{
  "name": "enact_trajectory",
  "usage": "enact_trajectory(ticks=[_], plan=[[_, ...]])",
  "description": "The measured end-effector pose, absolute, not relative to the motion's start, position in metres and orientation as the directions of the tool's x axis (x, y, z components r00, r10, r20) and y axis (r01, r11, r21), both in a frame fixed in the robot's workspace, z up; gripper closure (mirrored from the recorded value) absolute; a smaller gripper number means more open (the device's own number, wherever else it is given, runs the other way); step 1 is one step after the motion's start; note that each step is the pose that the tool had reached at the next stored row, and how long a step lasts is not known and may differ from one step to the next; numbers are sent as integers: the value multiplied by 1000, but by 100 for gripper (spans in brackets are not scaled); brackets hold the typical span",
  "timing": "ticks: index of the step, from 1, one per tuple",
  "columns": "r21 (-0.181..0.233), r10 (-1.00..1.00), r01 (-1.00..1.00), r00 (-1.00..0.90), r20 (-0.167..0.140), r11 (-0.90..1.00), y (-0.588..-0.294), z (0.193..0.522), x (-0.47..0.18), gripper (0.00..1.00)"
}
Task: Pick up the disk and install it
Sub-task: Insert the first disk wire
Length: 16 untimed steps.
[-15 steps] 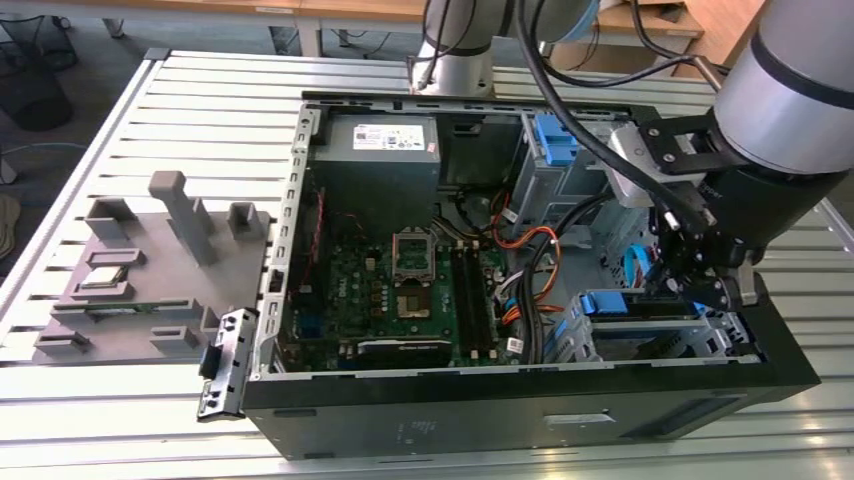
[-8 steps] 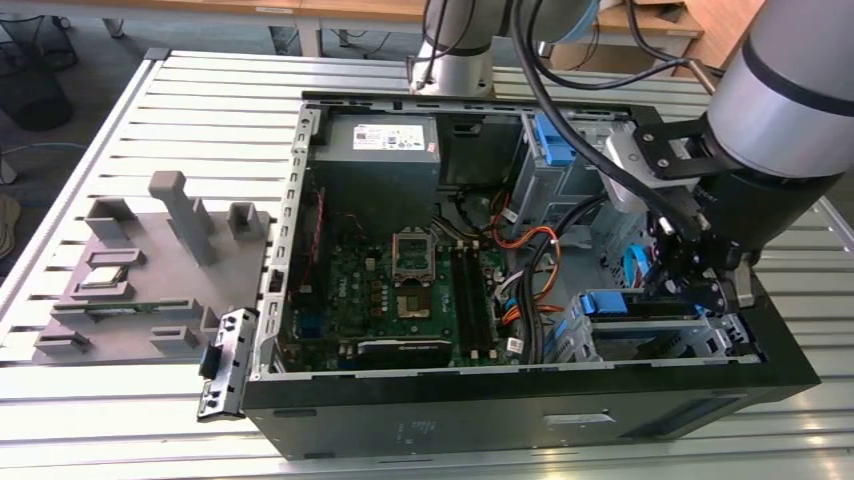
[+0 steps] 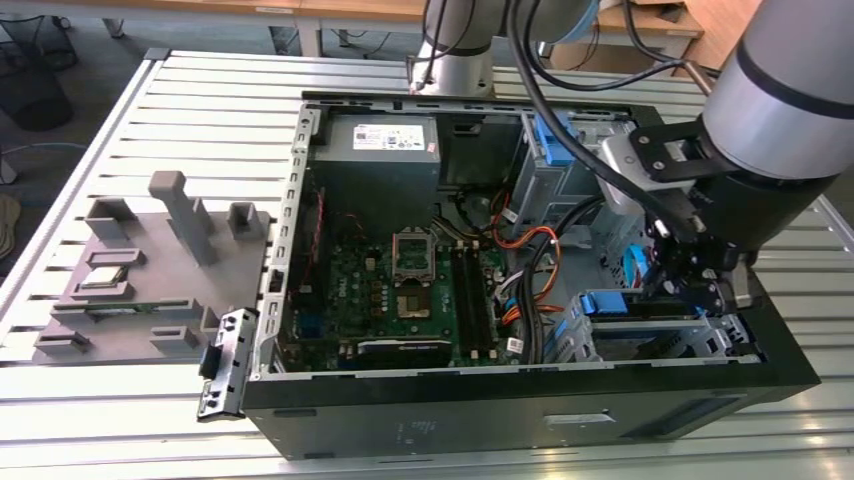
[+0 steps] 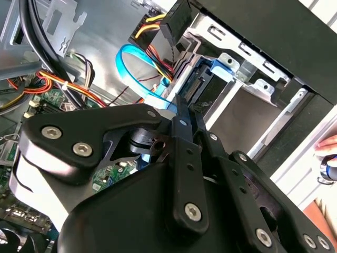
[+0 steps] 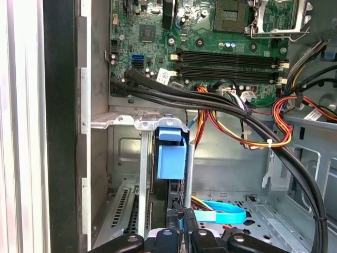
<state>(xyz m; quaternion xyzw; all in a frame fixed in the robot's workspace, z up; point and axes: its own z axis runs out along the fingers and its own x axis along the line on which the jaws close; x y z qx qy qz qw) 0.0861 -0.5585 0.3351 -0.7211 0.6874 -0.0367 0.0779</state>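
Note:
The disk (image 5: 171, 158) stands on edge in the metal drive cage (image 5: 121, 120) at the corner of the open computer case, its blue plastic frame facing out. From the exterior view the blue frame of the disk (image 3: 625, 304) shows in the cage at the case's near right corner. My gripper (image 3: 690, 285) hangs just over that cage. In both wrist views the black fingers come together to a narrow tip right behind the disk's end (image 4: 202, 79), and my gripper (image 4: 180, 105) most likely holds something thin. Whether the tip of my gripper (image 5: 182, 220) touches the disk I cannot tell.
Black cable bundles (image 5: 221, 108), orange and yellow wires and a light blue data cable (image 5: 224, 213) run close to the cage. The motherboard (image 3: 400, 290) and a grey power-supply box (image 3: 380, 150) occupy the case. A grey fixture tray (image 3: 134, 290) lies at the exterior view's left. A person's hand (image 4: 327, 158) is outside the case.

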Motion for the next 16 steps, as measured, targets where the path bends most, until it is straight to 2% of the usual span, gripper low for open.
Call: enact_trajectory(ticks=[16], plan=[[-171, -997, -984, 59, -53, -49, -558, 332, 85, 84]])
